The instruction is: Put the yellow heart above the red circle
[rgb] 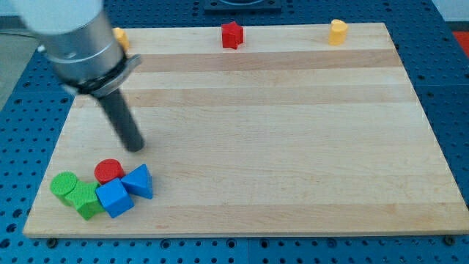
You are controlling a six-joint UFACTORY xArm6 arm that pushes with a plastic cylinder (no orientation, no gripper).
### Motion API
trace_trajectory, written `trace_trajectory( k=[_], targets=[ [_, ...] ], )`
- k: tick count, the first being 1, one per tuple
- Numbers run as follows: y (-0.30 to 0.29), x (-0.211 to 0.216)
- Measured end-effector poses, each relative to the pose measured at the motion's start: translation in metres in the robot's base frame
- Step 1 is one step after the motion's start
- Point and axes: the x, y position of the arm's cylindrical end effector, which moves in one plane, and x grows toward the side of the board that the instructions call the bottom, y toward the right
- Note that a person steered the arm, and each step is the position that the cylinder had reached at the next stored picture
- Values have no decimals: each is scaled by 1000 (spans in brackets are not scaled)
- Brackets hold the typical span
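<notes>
The red circle lies near the board's bottom left corner, at the top of a cluster of blocks. A yellow block, which looks like the heart, sits at the top edge toward the view's right. A second yellow block at the top left is partly hidden behind the arm, so I cannot make out its shape. My tip rests on the board just above and to the right of the red circle, a short gap from it, and far from both yellow blocks.
A blue triangle and a blue cube touch the red circle from below and the right. Two green blocks lie to their left. A red block sits at the top edge. The board's edge runs close under the cluster.
</notes>
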Motion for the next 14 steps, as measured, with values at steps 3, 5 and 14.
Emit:
trace_trajectory(
  k=[3, 5, 14],
  targets=[
    [316, -131],
    [463, -238],
    [249, -134]
  ],
)
